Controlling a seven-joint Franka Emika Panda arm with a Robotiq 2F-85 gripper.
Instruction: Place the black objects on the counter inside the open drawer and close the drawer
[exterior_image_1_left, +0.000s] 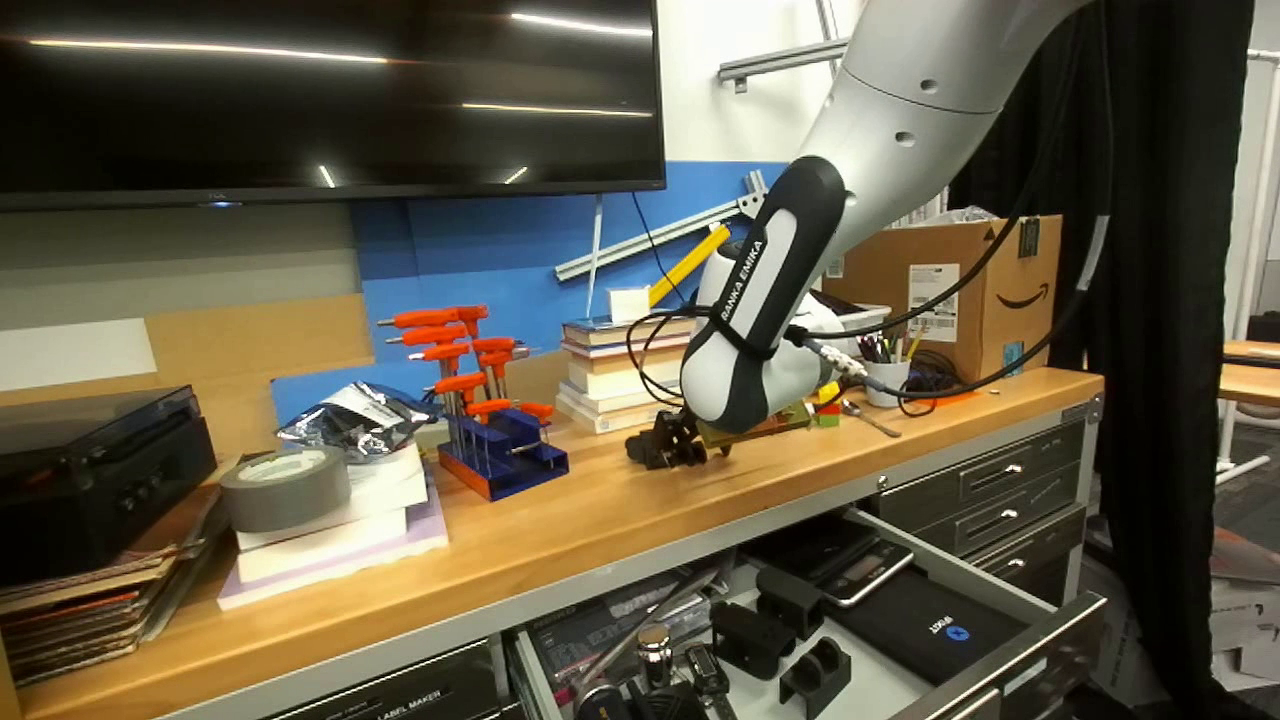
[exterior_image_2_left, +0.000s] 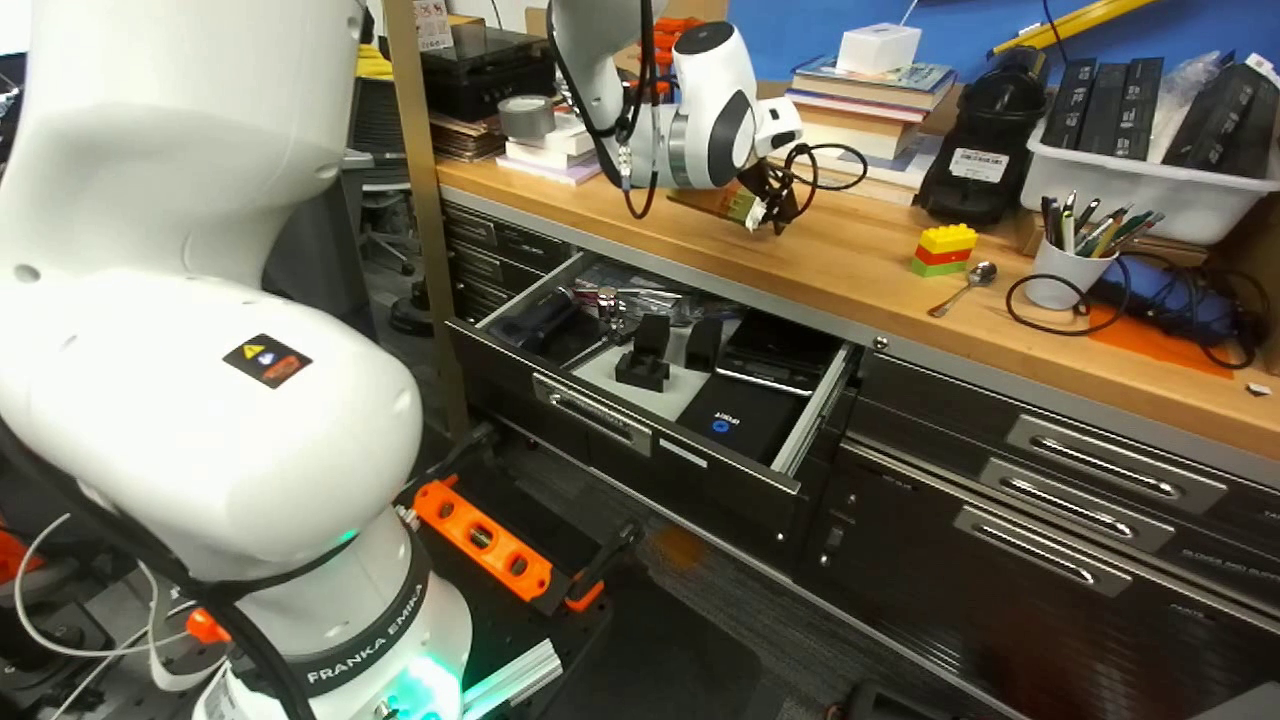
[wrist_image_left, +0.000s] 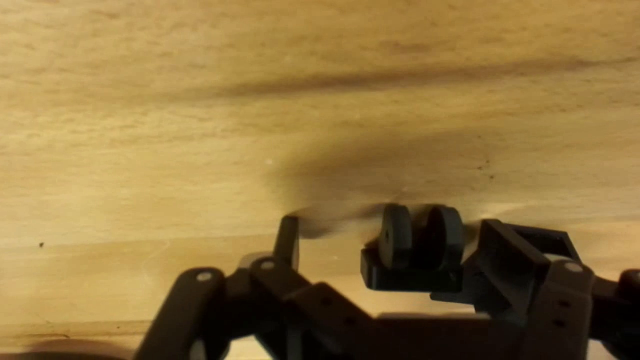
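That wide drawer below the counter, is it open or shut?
Open. In both exterior views the drawer stands pulled out beyond the front edge of the counter, with its inside plainly showing.

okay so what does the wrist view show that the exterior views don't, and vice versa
Only the wrist view clearly shows the two rounded lugs of a black piece, lying in that picture between the fingers of the end effector.

Only the exterior views show the open drawer, the book stack and the grey tape roll.

All share the wooden counter and the end effector, which looks small and dark in both exterior views.
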